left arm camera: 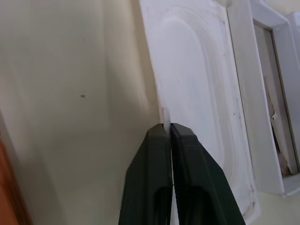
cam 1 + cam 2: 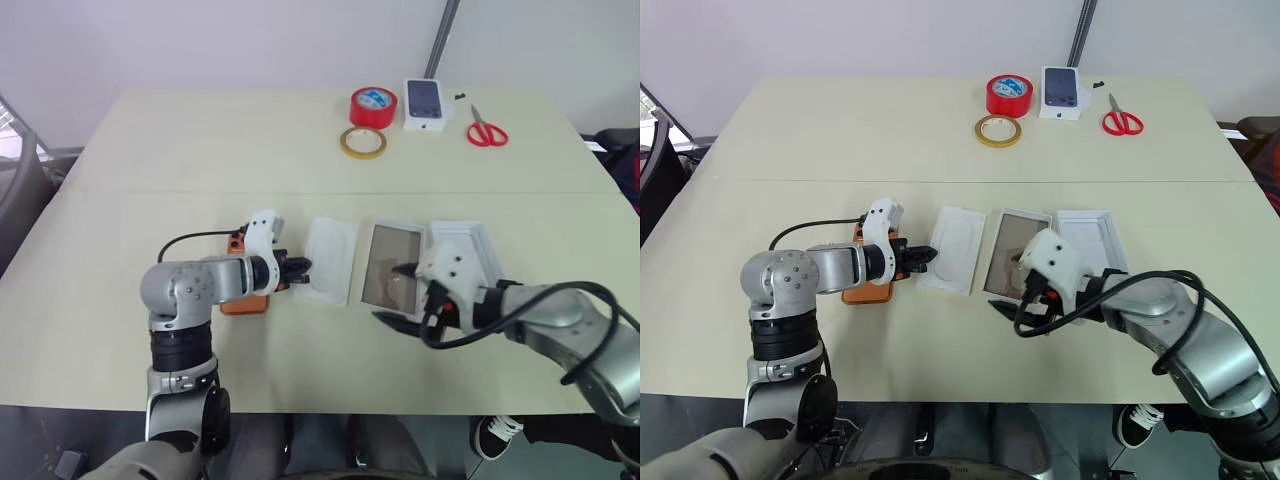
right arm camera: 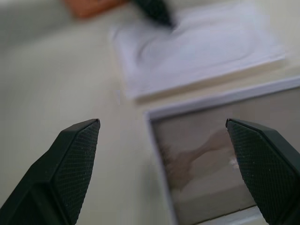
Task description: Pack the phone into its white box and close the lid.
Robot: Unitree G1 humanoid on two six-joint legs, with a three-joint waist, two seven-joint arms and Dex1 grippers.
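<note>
our left gripper [image 2: 300, 267] is pinched shut on a small tab at the edge of the white insert [image 2: 952, 249]; our right gripper [image 3: 164, 154] hangs wide open over the white box [image 2: 1014, 268]. behind our left gripper lies the phone [image 2: 866, 288], beside that arm and partly hidden by it. right of the box, partly hidden by our right gripper, rests the lid [image 2: 1092, 238]. we judge the tab hold thin: a quick pull could slip off, or drag the insert against the box.

Broad pale-beige rectangular tabletop [image 2: 200, 140], seam across its middle; plain white wall [image 2: 250, 40] behind; slanted grey metal pole [image 2: 441, 38].
</note>
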